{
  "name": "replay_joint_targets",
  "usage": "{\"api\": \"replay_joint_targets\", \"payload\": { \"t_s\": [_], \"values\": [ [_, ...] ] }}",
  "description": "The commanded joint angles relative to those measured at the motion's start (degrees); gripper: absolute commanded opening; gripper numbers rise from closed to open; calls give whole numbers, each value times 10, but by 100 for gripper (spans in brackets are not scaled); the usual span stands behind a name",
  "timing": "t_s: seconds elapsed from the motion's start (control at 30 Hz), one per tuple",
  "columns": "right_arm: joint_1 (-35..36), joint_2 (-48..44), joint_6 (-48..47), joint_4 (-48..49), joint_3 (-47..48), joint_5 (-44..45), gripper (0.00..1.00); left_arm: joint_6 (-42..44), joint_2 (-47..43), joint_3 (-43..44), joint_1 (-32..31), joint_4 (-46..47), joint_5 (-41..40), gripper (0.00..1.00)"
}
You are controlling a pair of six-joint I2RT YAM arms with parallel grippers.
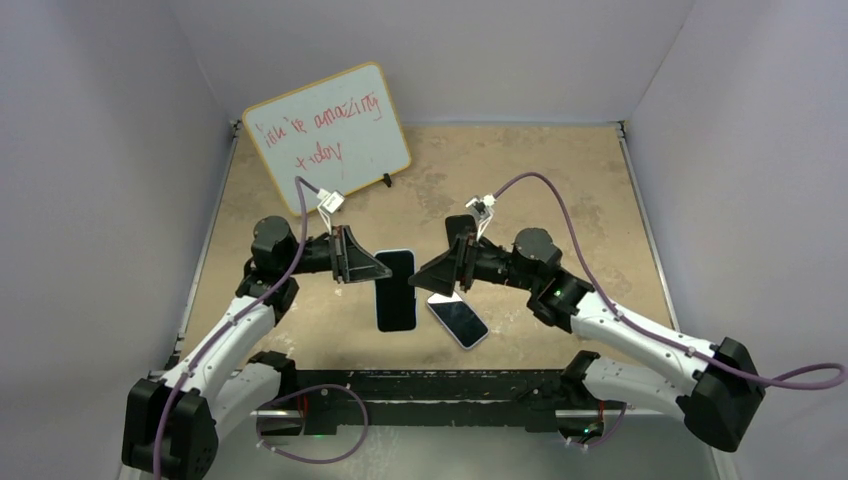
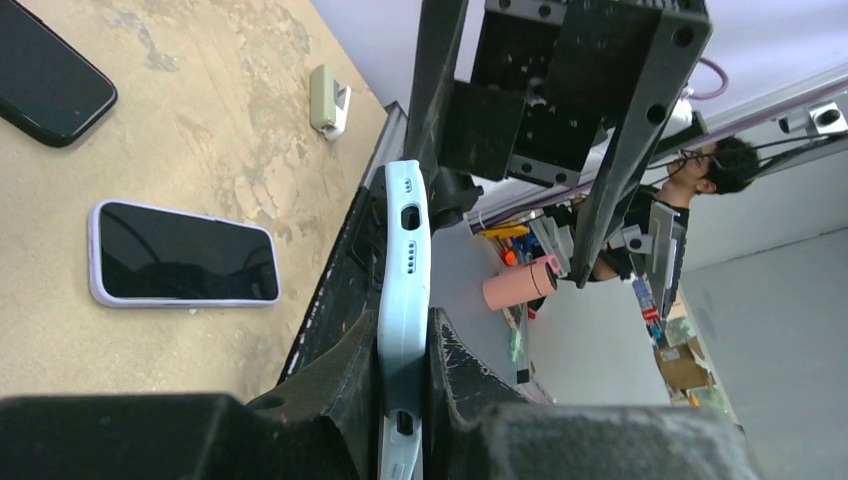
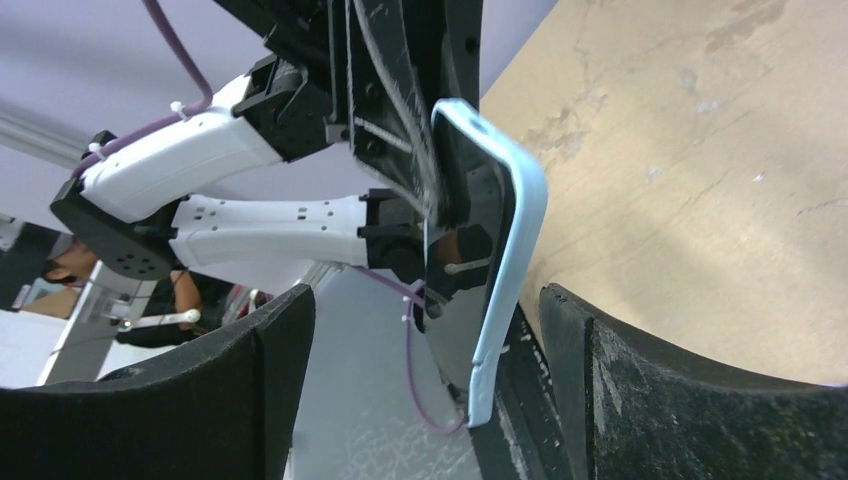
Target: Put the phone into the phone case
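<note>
My left gripper [image 1: 383, 270] is shut on a light blue phone case [image 1: 396, 290] and holds it above the table. A dark phone screen [image 1: 396, 300] fills the case's front. In the left wrist view the case [image 2: 403, 280] stands edge-on, pinched between both fingers of that gripper [image 2: 403, 372]. My right gripper [image 1: 436, 277] is open just right of the case. In the right wrist view its fingers straddle the case's [image 3: 512, 250] free end without touching it, and the glossy phone screen [image 3: 468, 335] shows inside the blue rim. The right gripper [image 3: 430, 390] holds nothing.
A second phone in a lilac case [image 1: 458, 320] [image 2: 185, 253] lies face up on the table below the right gripper. A black phone [image 1: 459, 228] [image 2: 45, 75] lies farther back. A whiteboard [image 1: 328, 130] leans at the back left. A black rail [image 1: 440, 385] runs along the near edge.
</note>
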Motion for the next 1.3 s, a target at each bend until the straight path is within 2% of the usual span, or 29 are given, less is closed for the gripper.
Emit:
{"api": "replay_joint_targets", "payload": {
  "t_s": [0.0, 0.27, 0.33, 0.4, 0.5, 0.53, 0.63, 0.67, 0.8, 0.9, 1.07, 1.27],
  "values": [
    [-10, 41, -54, -17, 52, -20, 82, 36, 2, 2, -10, 20, 24, 0],
    [-21, 121, -3, 69, 66, -71, 64, 74, 24, 6, -12, -11, 21, 0],
    [-21, 125, 11, 86, 60, -70, 50, 119, 28, 22, -12, -77, 2, 0],
    [-23, 123, 22, 97, 55, -63, 29, 159, 37, 38, -12, -143, -15, 0],
    [-23, 116, 32, 112, 46, -51, 5, 186, 46, 47, -12, -176, -29, 0],
    [-24, 115, 36, 116, 44, -47, 0, 195, 49, 52, -11, -193, -36, 0],
    [-27, 112, 49, 132, 38, -39, 0, 193, 56, 60, -9, -200, -31, 0],
    [-29, 111, 52, 136, 38, -37, 0, 187, 53, 61, -9, -198, -29, 3],
    [-47, 99, 73, 149, 34, -31, 0, 170, 35, 64, -9, -201, -27, 41],
    [-71, 82, 113, 186, 16, -25, 0, 158, 15, 57, -9, -202, -33, 55],
    [-109, 44, 142, 218, -13, -6, 0, 155, 7, 39, -9, -205, -39, 61],
    [-125, 21, 167, 241, -34, 13, 0, 71, 1, -7, -9, -97, -24, 60]
  ]
}}
